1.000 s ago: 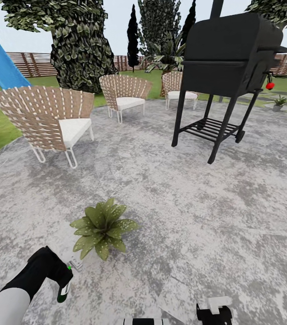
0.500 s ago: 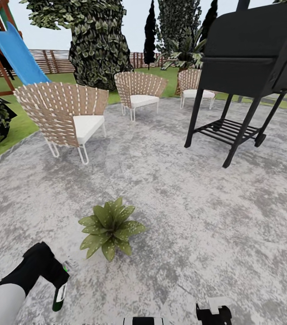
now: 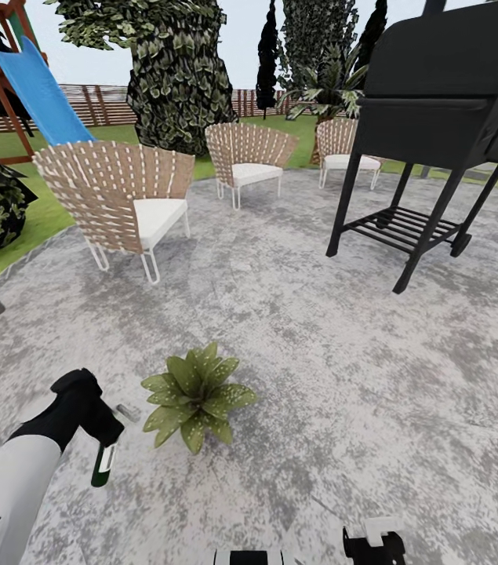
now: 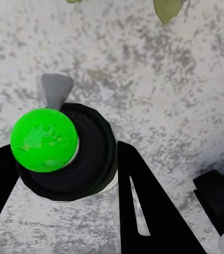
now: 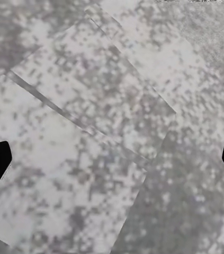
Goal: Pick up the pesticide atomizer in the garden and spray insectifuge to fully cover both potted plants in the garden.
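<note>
The pesticide atomizer (image 3: 103, 464) was a slim dark-green bottle with a white label strip, hanging base-down from my left gripper (image 3: 101, 428), which was clamped on its upper part low at my left over the grey mottled paving (image 3: 343, 377). From the left wrist camera I saw the atomizer (image 4: 64, 151) end-on between the two black fingers (image 4: 143, 206), a bright green cap on a dark round body, a pale grey nozzle poking out. One potted plant (image 3: 196, 396) sat just beside it, a low rosette of pointed green leaves. My right gripper (image 5: 112, 159) stood wide apart over bare paving. Beyond I counted three wicker chairs (image 3: 127, 200), one black grill (image 3: 445, 118) and one blue slide (image 3: 41, 90).
</note>
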Available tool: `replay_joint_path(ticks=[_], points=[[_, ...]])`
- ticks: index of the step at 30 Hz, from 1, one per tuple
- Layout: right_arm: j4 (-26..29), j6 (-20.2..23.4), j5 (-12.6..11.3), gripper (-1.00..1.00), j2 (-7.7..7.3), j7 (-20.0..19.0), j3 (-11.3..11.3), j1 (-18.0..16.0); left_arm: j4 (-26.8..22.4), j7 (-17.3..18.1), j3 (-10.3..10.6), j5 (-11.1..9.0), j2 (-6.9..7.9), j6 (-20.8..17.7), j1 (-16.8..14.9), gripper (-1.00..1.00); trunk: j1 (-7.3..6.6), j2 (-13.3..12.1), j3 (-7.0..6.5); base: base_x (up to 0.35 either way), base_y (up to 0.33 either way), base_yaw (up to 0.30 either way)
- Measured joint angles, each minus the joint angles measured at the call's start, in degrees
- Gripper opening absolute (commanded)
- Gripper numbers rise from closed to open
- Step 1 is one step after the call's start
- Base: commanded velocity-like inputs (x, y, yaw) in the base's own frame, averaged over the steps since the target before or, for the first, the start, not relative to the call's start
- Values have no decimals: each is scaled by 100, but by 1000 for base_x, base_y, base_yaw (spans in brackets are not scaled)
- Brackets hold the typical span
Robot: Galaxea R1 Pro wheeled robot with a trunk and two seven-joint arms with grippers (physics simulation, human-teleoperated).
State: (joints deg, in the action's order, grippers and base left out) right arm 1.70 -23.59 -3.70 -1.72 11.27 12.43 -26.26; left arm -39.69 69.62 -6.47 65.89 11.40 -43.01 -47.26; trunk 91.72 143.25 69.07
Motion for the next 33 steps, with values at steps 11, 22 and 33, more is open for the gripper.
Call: replay_joint_path(ticks=[11, 22, 33], points=[[7, -3, -4, 100, 14, 19, -1, -1, -67, 281, 208, 150, 13, 8, -8, -100, 1, 0, 0, 117, -219, 57], [8, -2, -5, 100, 14, 17, -2, 0, -412, 941, 193, 1141, -3, -211, -237, -100, -1, 0, -22, -55, -221, 42], [9, 0, -5, 100, 14, 16, -1, 0, -588, 1390, 186, 1461, -18, -256, -530, -100, 1, 0, -100, 88, -5, 44]])
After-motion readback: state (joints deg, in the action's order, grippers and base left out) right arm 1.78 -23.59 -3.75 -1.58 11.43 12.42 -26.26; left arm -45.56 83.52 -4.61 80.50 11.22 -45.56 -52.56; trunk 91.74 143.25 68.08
